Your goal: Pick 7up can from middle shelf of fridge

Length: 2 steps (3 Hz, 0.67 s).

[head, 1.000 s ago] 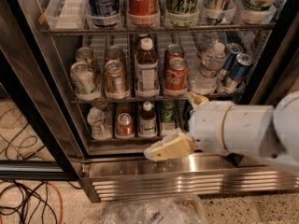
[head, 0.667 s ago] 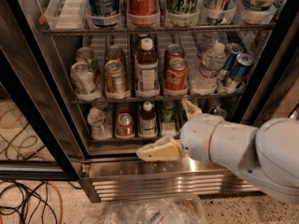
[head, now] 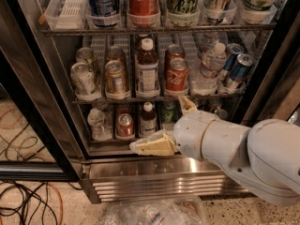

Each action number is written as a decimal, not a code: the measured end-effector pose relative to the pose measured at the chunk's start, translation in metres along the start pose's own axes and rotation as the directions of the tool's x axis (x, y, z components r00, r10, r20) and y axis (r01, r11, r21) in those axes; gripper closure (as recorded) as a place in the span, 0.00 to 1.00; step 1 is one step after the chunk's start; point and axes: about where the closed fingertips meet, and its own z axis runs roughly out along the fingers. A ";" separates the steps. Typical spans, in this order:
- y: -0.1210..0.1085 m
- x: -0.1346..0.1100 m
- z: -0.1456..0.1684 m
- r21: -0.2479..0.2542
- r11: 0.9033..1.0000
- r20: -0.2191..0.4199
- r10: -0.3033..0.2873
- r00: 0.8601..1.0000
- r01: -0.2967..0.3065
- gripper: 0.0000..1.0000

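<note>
The fridge [head: 33, 107] stands open. The 7up can [head: 83, 77], pale green and white with a silver top, stands at the front left of the middle shelf [head: 140, 99], with a second similar can behind it. To its right are a copper-orange can [head: 116, 77], a brown bottle [head: 147, 71] and red Coca-Cola cans [head: 176, 74]. My gripper [head: 158, 123] is open and empty. It is below the middle shelf, in front of the lower shelf, to the right of and lower than the 7up can. One cream finger [head: 152, 146] points left; the other [head: 187, 104] points up.
Taller cans [head: 143, 1] fill the rack above. A water bottle [head: 208, 67] and blue cans [head: 236, 67] stand at the shelf's right. The lower shelf holds bottles and a red can [head: 125, 124]. The steel louvred base [head: 154, 182], floor cables [head: 28, 200] and a plastic bag [head: 154, 212] lie below.
My arm has moved a little to the left in front of the lower shelf. The cans and bottles have not moved.
</note>
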 end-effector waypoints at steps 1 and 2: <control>0.000 -0.004 0.007 0.012 1.000 0.030 -0.009 1.000 0.009 0.00; 0.000 0.008 0.022 0.060 0.998 0.069 0.011 0.998 -0.016 0.00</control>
